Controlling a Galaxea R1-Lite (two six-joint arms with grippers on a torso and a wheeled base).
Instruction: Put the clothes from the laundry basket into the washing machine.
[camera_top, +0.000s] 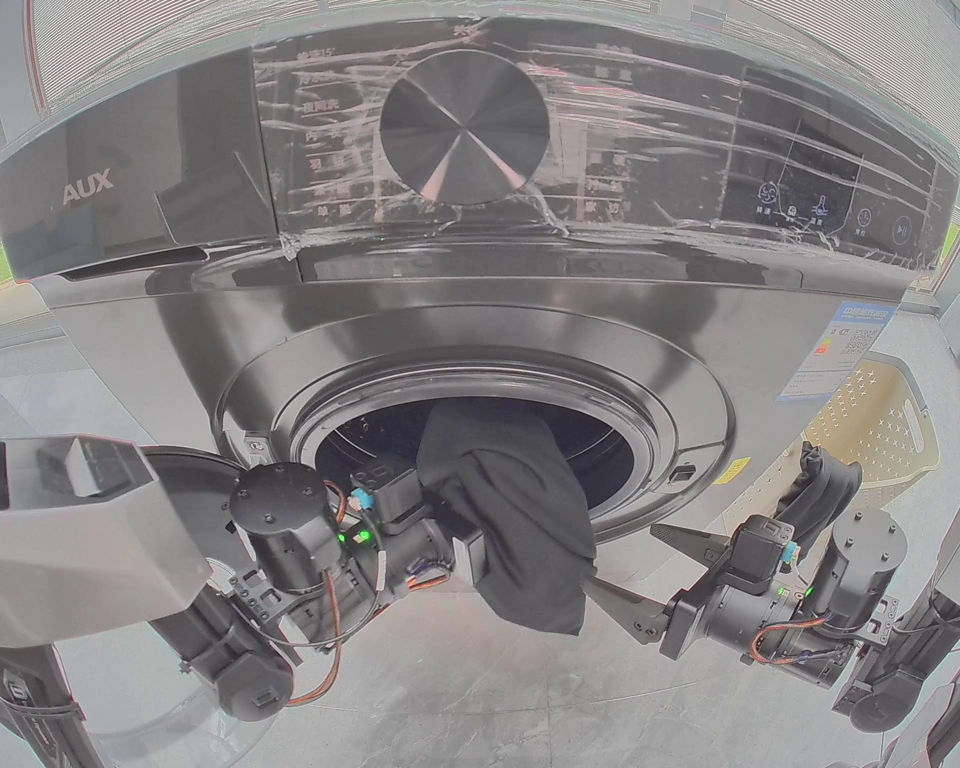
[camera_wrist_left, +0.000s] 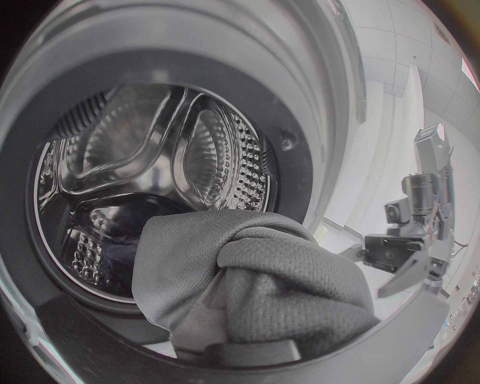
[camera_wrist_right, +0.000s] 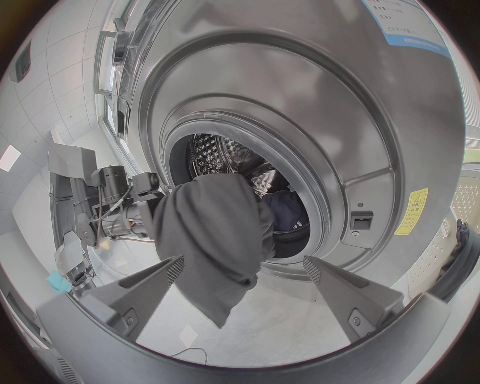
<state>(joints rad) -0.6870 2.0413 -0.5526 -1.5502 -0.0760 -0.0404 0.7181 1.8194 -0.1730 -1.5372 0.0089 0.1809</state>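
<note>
The washing machine (camera_top: 700, 340) stands open before me, with the laundry basket (camera_top: 885, 425) at its right. A dark garment (camera_top: 520, 520) hangs half over the drum's lip, pinched in my left gripper (camera_top: 478, 556). My right gripper (camera_top: 648, 572) is spread wide and empty, just below the door ring.

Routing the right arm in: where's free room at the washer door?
Free: the opening's right half, between garment and rim; floor below. Crowded: left, where the left gripper holds the garment across the rim.
</note>
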